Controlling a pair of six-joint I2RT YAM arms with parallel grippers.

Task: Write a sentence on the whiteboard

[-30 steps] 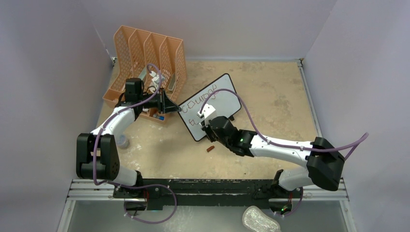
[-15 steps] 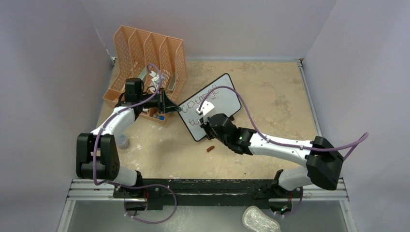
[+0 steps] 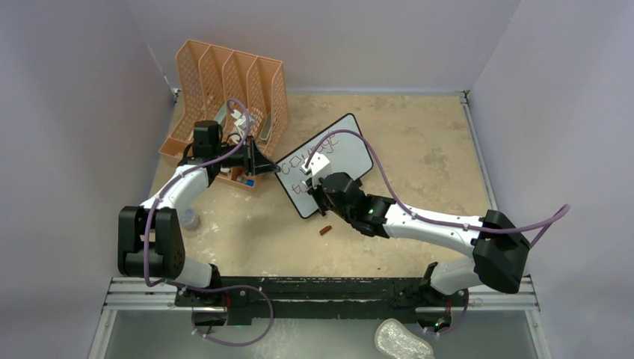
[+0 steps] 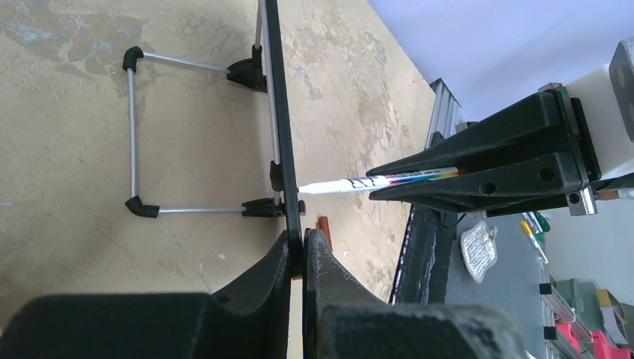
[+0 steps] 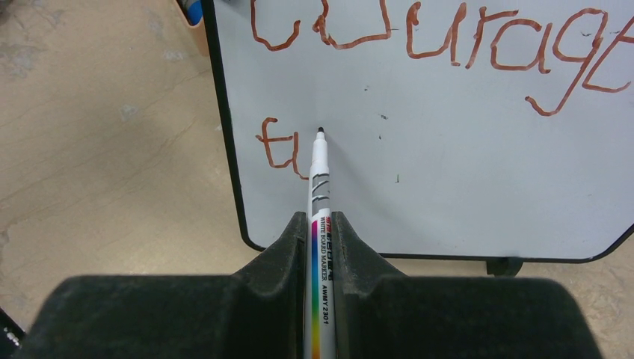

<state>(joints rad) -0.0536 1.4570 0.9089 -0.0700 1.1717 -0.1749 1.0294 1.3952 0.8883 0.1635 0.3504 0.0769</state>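
On the whiteboard [image 5: 448,172], the sentence [image 5: 437,41] reads "courage" over one partial word.

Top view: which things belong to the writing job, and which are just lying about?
In use: whiteboard, clamped at its edge by the left gripper; marker, held by the right gripper; red writing.
Lying about: orange organizer; small reddish piece by the whiteboard; crumpled silvery thing by the bases.

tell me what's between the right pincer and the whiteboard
Only the marker, held by the right pincer, tip at the whiteboard; right wrist view.
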